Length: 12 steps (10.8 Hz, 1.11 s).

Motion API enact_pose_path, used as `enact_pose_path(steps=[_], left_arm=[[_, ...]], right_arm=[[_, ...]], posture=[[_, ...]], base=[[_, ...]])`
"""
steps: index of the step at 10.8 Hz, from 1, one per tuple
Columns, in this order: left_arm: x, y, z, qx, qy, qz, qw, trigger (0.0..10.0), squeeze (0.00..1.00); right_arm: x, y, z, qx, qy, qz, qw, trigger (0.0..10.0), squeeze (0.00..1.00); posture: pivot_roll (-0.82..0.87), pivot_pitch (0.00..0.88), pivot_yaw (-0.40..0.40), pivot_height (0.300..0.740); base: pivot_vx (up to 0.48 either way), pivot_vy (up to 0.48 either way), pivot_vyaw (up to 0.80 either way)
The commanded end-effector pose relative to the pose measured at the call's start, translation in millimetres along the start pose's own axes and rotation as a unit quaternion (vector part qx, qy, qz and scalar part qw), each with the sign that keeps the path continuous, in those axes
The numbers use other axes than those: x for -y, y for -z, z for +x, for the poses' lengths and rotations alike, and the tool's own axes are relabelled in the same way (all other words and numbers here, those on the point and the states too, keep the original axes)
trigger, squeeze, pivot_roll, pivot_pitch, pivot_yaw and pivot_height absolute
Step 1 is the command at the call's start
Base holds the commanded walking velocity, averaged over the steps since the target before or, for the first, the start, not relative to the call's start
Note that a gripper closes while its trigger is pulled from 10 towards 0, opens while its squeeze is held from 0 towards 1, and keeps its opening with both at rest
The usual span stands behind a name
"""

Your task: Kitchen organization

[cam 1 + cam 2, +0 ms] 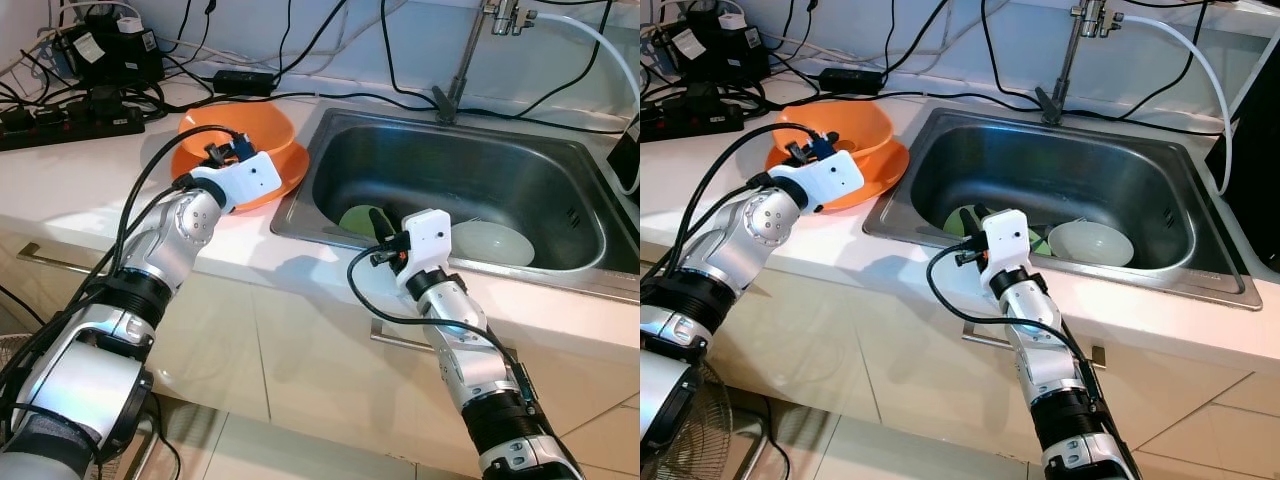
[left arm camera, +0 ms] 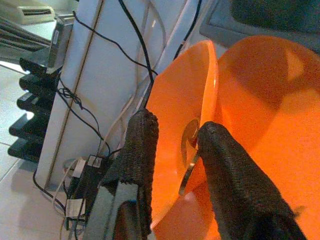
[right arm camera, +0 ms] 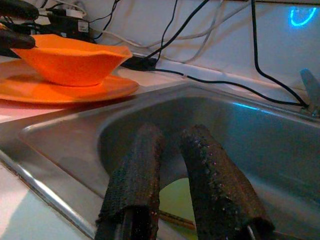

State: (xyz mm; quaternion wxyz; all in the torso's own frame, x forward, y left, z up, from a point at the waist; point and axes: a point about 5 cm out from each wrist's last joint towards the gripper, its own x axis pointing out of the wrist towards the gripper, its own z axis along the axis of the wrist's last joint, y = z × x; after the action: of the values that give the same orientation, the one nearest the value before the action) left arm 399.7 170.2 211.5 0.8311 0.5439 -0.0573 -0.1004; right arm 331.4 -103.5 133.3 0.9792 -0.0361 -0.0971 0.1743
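The green plate (image 1: 358, 218) lies in the sink (image 1: 520, 170), at the near left of the basin floor, partly hidden behind the right gripper (image 1: 378, 224). A white bowl (image 1: 490, 243) sits just to its right, also on the basin floor. The right gripper reaches over the near rim of the sink, with its fingers (image 3: 135, 185) pointing roughly level toward the plate. In the right wrist view the fingers stand narrowly apart with nothing between them, and the plate shows pale green just beyond their tips. The plate therefore lies directly ahead of and below the right gripper, which is by far the nearer arm.

On the counter (image 1: 60, 180) left of the sink, an orange bowl (image 1: 240, 128) rests on an orange plate (image 1: 290, 170). The left gripper (image 2: 175, 145) is at the bowl's near rim. Its fingers sit either side of the rim with a small gap, and whether they grip it cannot be told.

A tap (image 1: 470, 50) rises at the far side of the sink. Cables (image 1: 90, 70) and a power strip (image 1: 70, 125) lie at the far left.

Judgement: the next move is likely the left gripper lifting or moving the orange bowl by its rim.
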Motion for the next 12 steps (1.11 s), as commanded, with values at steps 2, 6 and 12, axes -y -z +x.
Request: enact_pose_path(steps=[2,6,12], left_arm=[[-6.2,-2.6,3.0,0.000,-0.006,0.009,1.000,0.0,0.00],[-6.1,0.9,2.2,-0.008,-0.004,0.003,1.000,0.0,0.00],[-38.1,-47.8,-1.6,0.133,-0.098,0.010,0.986,0.0,0.00]], right_arm=[[0.9,0.2,-0.5,-0.006,-0.001,-0.006,1.000,10.0,0.00],[1.1,0.8,-0.9,-0.008,0.001,-0.006,1.000,10.0,0.00],[4.5,0.0,1.3,-0.007,0.012,-0.006,1.000,10.0,0.00]], posture=[[0.16,0.017,0.000,0.740],[0.16,0.021,-0.002,0.740],[0.17,0.027,-0.008,0.740]], base=[[0.000,0.000,0.00],[0.000,0.000,0.00],[0.000,0.000,0.00]])
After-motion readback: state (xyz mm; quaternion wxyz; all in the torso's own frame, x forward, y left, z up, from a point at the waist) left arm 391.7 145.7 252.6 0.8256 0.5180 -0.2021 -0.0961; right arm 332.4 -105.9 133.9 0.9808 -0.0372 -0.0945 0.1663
